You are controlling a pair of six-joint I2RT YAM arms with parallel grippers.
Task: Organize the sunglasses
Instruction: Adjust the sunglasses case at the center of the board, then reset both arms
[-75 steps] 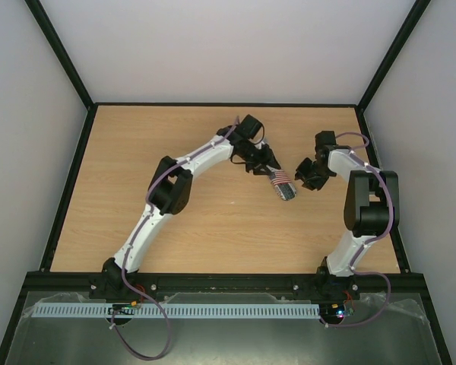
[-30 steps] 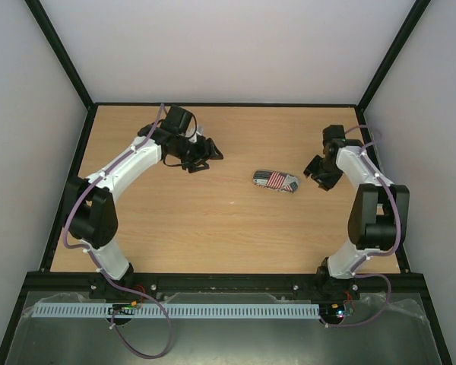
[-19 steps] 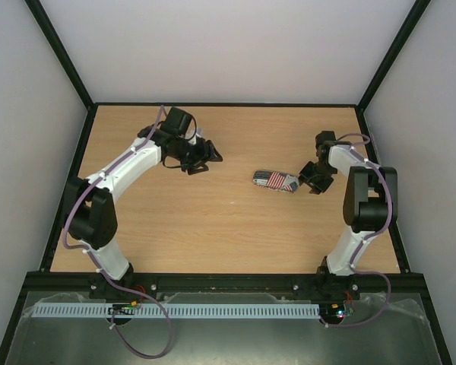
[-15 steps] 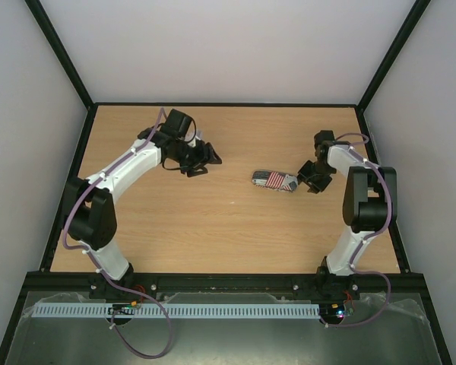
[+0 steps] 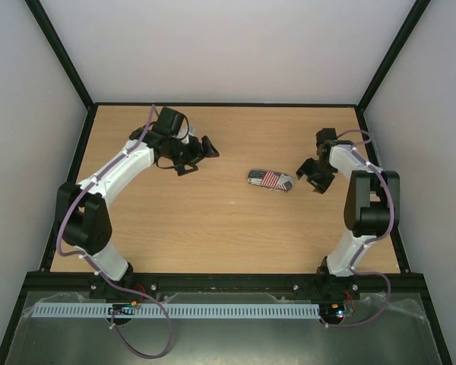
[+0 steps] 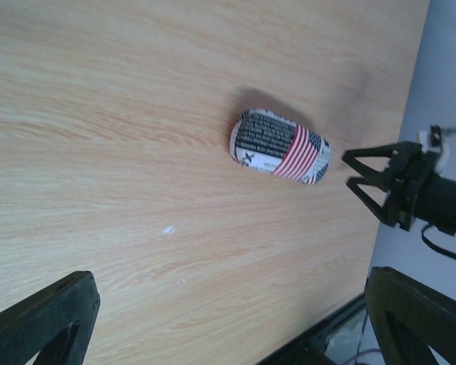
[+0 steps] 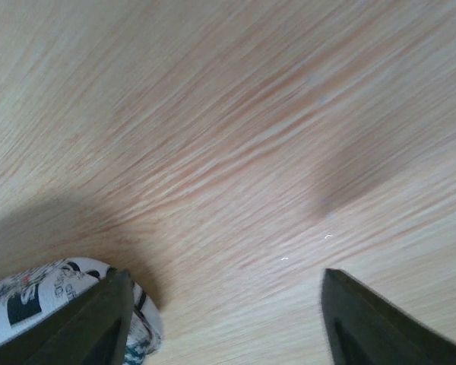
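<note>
Woodgrain tabletop (image 5: 213, 228) between pale walls (image 5: 228, 46); case (image 5: 270, 179) near right hand (image 5: 309, 177).

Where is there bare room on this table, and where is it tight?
Bare wood: the near half of the table, between the case and the near edge, and the stretch between the left gripper and the case. Tight only at the case's right end, beside the open right gripper.

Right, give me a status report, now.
Both open and empty: left pincer hangs clear, right pincer beside the flag case. Sunglasses not in sight. Nothing blocks the case.
</note>
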